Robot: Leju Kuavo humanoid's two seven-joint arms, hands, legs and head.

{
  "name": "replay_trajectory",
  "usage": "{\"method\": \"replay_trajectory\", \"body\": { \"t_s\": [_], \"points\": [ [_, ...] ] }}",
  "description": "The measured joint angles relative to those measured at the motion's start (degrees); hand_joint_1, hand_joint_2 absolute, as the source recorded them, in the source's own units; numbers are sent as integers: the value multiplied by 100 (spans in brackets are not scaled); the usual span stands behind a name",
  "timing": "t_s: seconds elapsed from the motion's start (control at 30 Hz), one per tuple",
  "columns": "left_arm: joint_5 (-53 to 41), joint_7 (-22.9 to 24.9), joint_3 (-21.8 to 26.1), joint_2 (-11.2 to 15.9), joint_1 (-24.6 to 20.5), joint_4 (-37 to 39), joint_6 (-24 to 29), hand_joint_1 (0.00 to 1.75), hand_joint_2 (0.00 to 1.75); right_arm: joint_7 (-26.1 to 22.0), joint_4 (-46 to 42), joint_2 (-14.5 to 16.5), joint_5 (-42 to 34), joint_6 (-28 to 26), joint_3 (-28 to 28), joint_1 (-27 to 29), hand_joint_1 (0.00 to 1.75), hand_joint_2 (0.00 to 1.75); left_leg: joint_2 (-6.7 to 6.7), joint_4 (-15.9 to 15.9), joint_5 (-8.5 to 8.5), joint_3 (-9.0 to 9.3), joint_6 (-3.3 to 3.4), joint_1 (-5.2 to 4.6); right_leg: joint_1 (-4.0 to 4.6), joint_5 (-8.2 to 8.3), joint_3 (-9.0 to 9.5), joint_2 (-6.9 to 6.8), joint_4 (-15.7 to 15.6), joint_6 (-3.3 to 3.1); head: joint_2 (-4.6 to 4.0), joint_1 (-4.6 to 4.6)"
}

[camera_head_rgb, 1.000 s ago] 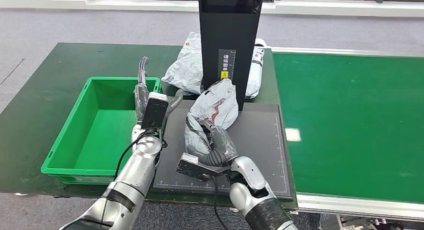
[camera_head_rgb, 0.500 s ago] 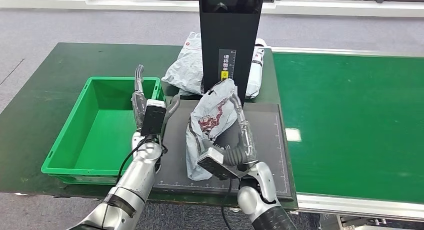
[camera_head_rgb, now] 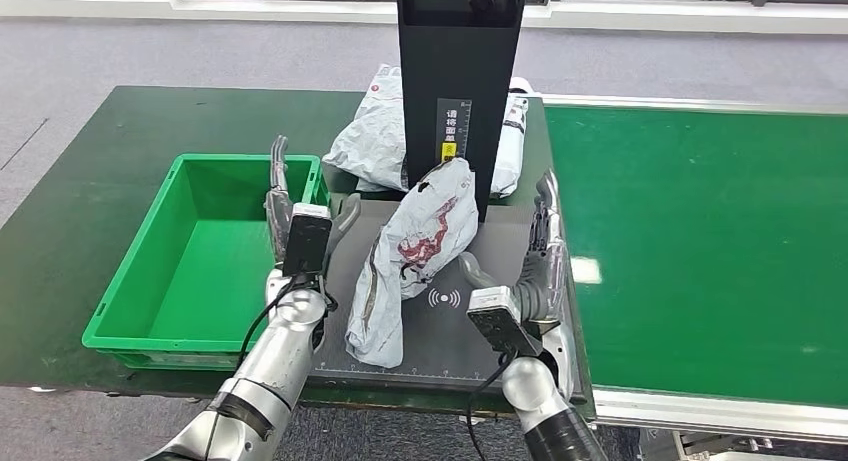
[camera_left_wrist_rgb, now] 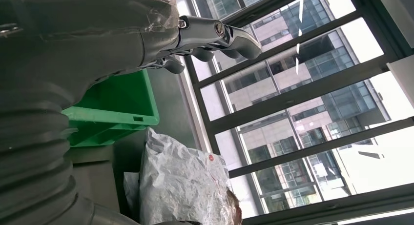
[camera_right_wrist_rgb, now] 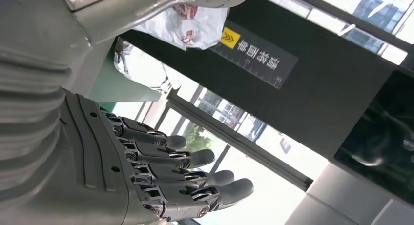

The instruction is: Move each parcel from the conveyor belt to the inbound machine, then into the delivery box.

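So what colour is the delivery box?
Green; the box shows best in the head view.

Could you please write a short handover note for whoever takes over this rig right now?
Left hand: open, holding nothing, raised between the green delivery box and the parcel.
Right hand: open, fingers extended, just right of the parcel, not touching it.
Grey parcel: lying on the inbound machine's black pad, its top end leaning against the black scanner column.
More grey parcels lie behind the column.
Done: this parcel is on the machine.
Left: move it into the box, which holds no parcel yet.
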Motion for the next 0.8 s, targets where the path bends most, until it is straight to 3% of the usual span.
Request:
{"method": "replay_trajectory", "body": {
  "t_s": [0.17, 0.43, 0.53, 0.7, 0.8],
  "points": [
    [44, 0, -26, -5, -1, 11, -32, 0, 175, -187, 0, 6, -251, -70, -33, -9, 0, 175, 0, 0, 0, 0, 0, 0, 0, 0, 0, 0, 0, 0, 0, -1],
    [-58, 59, -354, -40, -18, 129, -514, 0, 175, -571, 61, 2, -900, -148, -141, -44, 0, 175, 0, 0, 0, 0, 0, -1, -1, 0, -1, -1, 0, 0, 1, 0],
    [-305, 262, -672, -38, -73, 355, -1327, 0, 175, -548, 144, -9, -952, -71, -209, -78, 0, 175, 0, 0, 0, 0, 0, -2, -2, 0, 0, -1, 0, 0, 1, 0],
    [-746, 403, -1257, 10, -139, 805, -3502, 0, 175, -436, 333, -34, -862, 155, -315, -213, 0, 175, 1, 0, 0, 0, 0, -4, -3, 0, -1, 1, 0, 0, 1, -1],
    [-1228, 420, -1650, 45, -192, 1087, -4279, 0, 175, -333, 429, -46, -797, 231, -340, -300, 0, 175, 0, 0, 0, 0, 0, -4, -3, 0, -2, 1, 0, 0, 1, -1]
  ]
}}
